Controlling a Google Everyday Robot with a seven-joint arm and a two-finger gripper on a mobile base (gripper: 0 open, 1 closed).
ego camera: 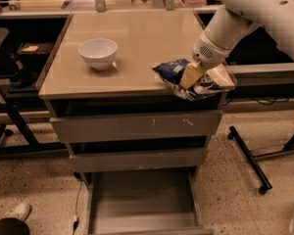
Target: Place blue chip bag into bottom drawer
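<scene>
The blue chip bag (pixel 176 75), dark blue foil with white patches, is at the front right edge of the beige cabinet top (pixel 137 38), partly overhanging the front edge. My gripper (pixel 188 78) is shut on the blue chip bag, its tan fingers (pixel 191 74) pressed into the bag's middle; the white arm reaches in from the upper right. The bottom drawer (pixel 139 202) is pulled out below, a plain grey tray showing inside, almost straight under the bag and a little to the left.
A white bowl (pixel 98 53) stands on the left of the cabinet top. Two shallower grey drawers (pixel 137 126) are shut above the open one. A black wheeled stand leg (pixel 250 160) is at the right, a shoe (pixel 17 212) at the lower left.
</scene>
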